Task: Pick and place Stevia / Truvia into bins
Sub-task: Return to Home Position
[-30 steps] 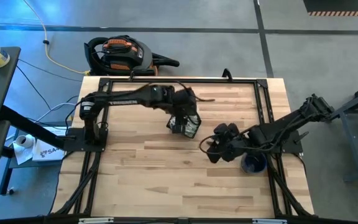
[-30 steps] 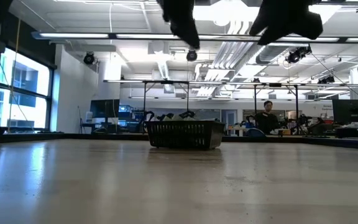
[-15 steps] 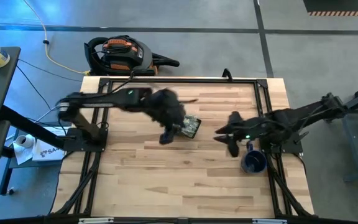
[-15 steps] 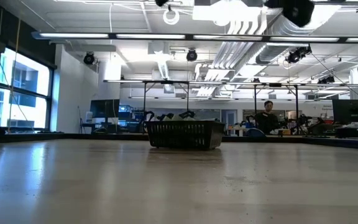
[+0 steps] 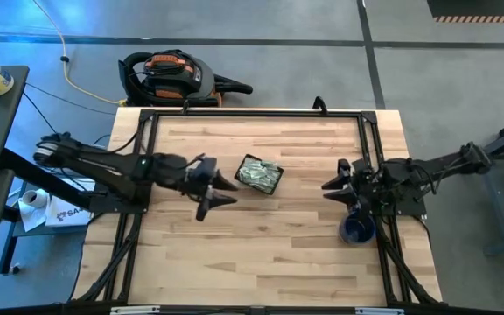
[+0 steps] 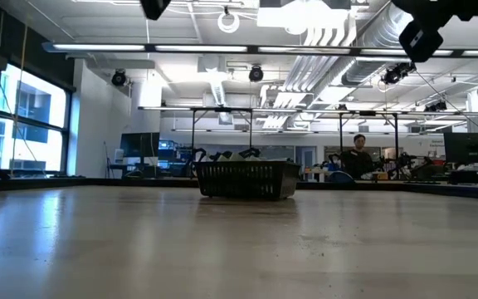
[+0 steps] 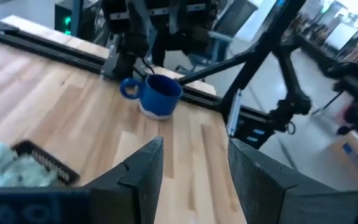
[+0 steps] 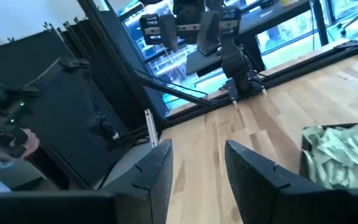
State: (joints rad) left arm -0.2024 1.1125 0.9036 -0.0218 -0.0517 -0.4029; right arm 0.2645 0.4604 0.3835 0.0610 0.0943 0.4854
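This is a robotics laboratory in a large open hall of an industrial kind. In the low view the ceiling is high and bare, with exposed pipes point(image 6: 322, 33) and long strip lights point(image 6: 222, 48). Tall windows point(image 6: 23, 124) stand at one side, and far behind there are benches with equipment, a monitor point(image 6: 467, 149) and a person point(image 6: 358, 158). From above, the floor point(image 5: 278, 52) is grey concrete, and a shop vacuum cleaner point(image 5: 169, 74) and a yellow cable point(image 5: 62, 39) lie on it. The wooden surface point(image 5: 269, 245) carries a black metal frame point(image 5: 252, 112), with the left arm point(image 5: 103, 162) and the right arm point(image 5: 436, 164) at its two sides.
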